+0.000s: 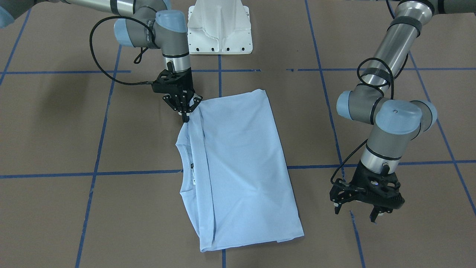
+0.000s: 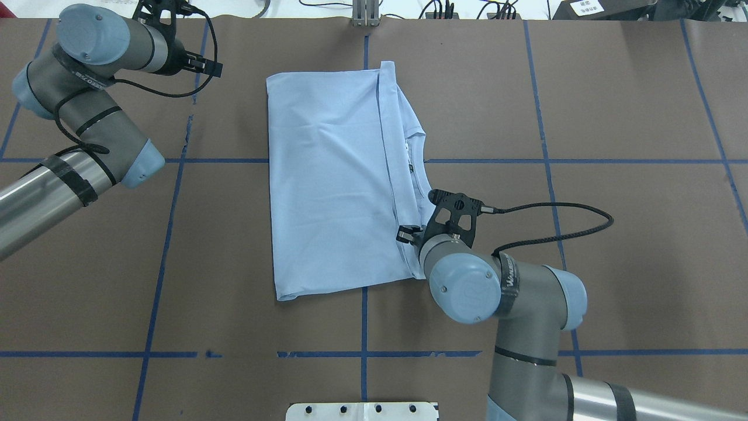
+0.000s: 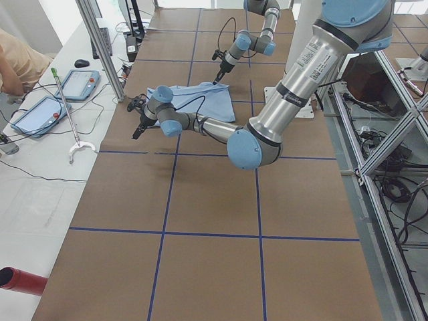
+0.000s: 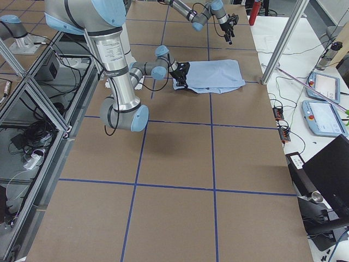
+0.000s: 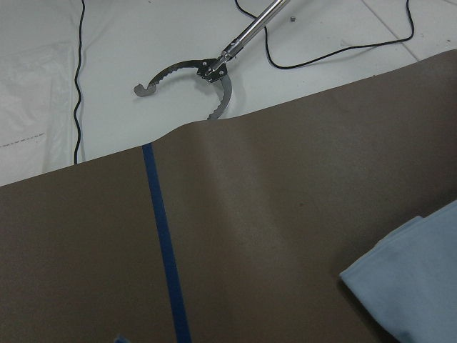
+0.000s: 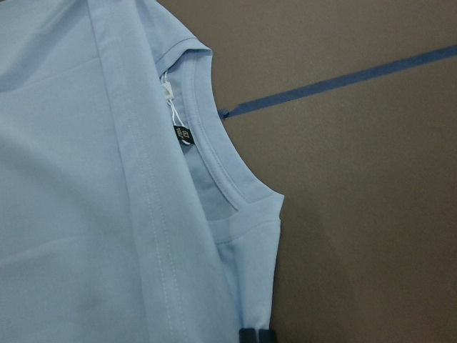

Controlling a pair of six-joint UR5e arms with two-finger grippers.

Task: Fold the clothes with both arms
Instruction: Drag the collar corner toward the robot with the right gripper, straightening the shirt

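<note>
The brown table, crossed by blue tape lines, carries the light blue shirt. It lies flat and folded lengthwise between the two end effectors, with one long panel laid over most of its width. The right end effector stands at the shirt's shoulder edge, its fingers pressed together and pinching the fabric there, and the collar with its dark label sits just ahead of its tips. The left end effector hangs over bare table with fingers spread, well apart from the shirt, off the side opposite the collar.
</note>
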